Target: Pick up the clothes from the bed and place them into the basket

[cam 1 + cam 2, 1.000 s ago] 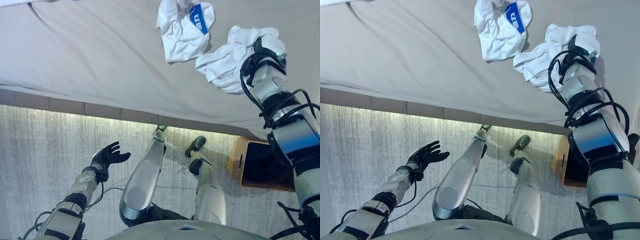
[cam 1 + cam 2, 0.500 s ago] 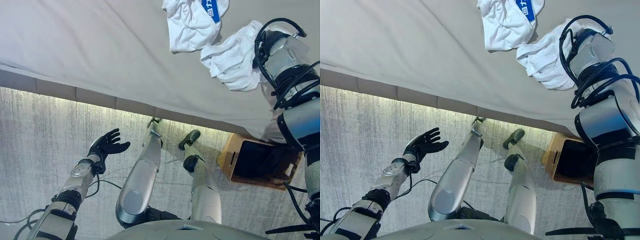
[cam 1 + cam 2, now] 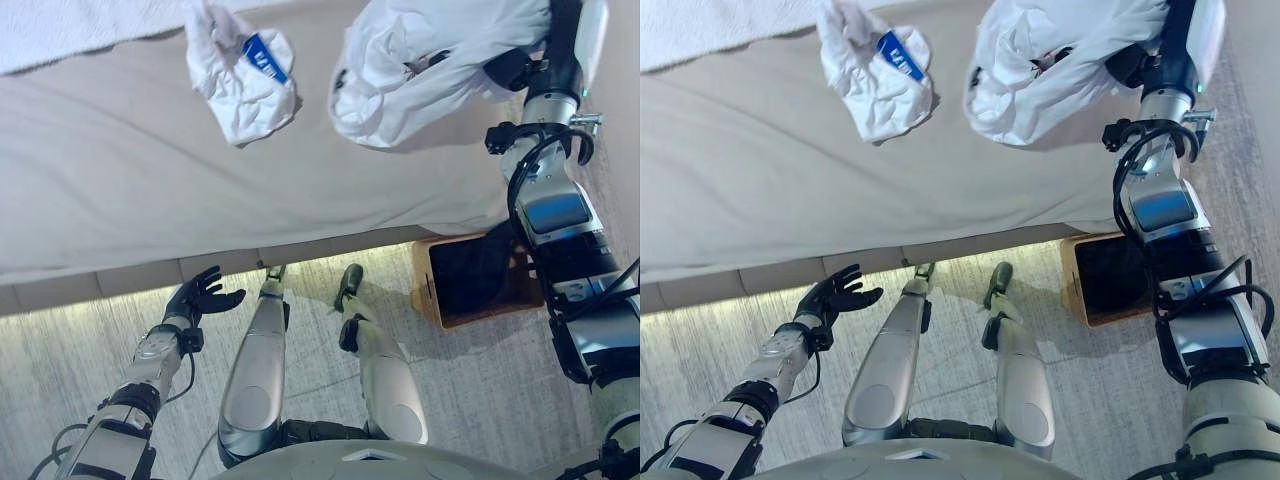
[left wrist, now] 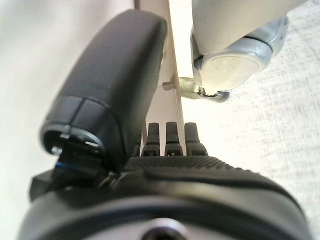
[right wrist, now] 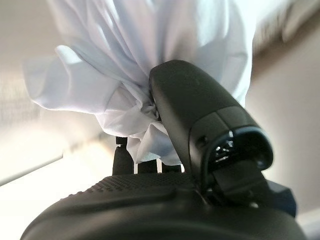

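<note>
We record the wooden basket on the floor below our right hand, a black garment lying inside. That hand's fingers clench a bunched white garment raised above the bed; a second crumpled white garment with a blue label lies on the bed well apart. Our left hand hangs low, fingers released.

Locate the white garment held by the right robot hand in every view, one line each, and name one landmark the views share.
Left eye view: white garment at upper right, bunched in the right robot hand above the bed.
Right eye view: upper right as well.
Left wrist view: not in it.
Right wrist view: hanging past the thumb.
Shared landmark: the wooden basket on the floor, in both eye views.
</note>
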Robot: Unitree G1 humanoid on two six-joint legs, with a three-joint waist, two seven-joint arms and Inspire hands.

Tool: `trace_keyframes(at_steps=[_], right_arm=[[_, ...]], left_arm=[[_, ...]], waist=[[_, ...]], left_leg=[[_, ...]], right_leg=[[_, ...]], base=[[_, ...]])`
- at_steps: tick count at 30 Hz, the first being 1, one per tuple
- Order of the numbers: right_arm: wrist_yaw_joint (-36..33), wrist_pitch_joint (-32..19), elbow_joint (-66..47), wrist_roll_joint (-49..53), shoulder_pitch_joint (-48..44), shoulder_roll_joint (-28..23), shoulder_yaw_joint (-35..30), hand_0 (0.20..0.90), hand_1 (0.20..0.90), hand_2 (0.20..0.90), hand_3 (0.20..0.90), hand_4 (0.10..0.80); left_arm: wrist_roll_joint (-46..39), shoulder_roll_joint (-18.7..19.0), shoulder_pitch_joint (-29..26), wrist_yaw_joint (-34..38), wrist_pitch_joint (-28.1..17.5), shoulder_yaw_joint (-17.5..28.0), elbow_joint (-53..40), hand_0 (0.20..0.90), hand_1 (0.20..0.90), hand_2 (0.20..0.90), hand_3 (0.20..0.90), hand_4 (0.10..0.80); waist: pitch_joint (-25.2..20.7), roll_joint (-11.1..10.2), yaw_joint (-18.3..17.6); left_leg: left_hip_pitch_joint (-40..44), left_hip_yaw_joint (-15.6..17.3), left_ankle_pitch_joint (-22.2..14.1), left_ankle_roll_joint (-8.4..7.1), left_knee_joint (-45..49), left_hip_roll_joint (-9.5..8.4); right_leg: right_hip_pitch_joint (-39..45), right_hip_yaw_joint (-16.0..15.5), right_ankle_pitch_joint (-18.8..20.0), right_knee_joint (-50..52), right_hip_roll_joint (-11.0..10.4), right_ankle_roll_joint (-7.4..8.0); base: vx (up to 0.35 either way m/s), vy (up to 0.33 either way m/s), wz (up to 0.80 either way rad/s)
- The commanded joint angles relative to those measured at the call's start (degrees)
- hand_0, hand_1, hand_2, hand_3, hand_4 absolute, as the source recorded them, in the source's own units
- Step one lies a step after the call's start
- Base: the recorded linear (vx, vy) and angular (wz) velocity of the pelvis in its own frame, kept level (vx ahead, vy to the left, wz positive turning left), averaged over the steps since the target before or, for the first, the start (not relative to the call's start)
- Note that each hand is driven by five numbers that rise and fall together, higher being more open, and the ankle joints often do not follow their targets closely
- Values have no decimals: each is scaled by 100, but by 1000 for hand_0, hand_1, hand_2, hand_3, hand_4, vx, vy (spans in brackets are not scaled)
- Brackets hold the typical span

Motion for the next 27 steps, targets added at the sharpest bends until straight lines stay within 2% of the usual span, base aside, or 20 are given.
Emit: trace_keyframes(at_steps=[1,7,12,16,22,27], right_arm=[[-535,-536,-826,-405,-257,-1013,-651,300,300,300,200,100],[-850,-959,-1295,-264,618,-1395,-1430,300,300,300,200,100],[-973,-1178,-1519,-132,1060,-1557,-1895,300,300,300,200,100],[-916,-1159,-1518,-88,1354,-1615,-2090,300,300,300,200,100],[-350,-900,-1241,101,2003,-1535,-2376,300,300,300,200,100],[-92,-658,-750,90,1954,-1381,-2093,300,300,300,200,100]], left_arm=[[296,-178,287,51,-6,128,159,900,900,900,900,800],[507,-463,275,35,52,40,391,900,900,900,900,800],[595,-598,221,12,153,-20,475,900,900,900,900,800],[684,-656,238,-8,199,-59,558,900,900,900,900,800],[1018,-619,425,-198,258,39,826,900,900,900,900,800],[906,-559,296,-192,239,-58,846,900,900,900,900,800]], waist=[[-544,220,-273],[-1157,385,-729],[-1471,461,-978],[-1667,469,-1111],[-1955,500,-1252],[-1748,668,-1321]], left_leg=[[790,124,-168,282,-905,-94],[1436,338,-59,157,-1506,-15],[1637,486,-44,126,-1658,-6],[1746,562,-112,121,-1618,-1],[1938,655,-215,125,-1547,7],[1807,614,-242,119,-1417,-16]], right_leg=[[478,13,-516,488,131,83],[978,300,-597,151,242,8],[1113,440,-624,43,278,-22],[1196,503,-643,18,294,-49],[1339,604,-668,0,295,-71],[1155,708,-686,115,269,-86]], base=[[-15,-53,-59],[13,-38,-31],[10,-9,-34],[30,-24,-14],[96,-57,-12],[-39,-35,-8]])
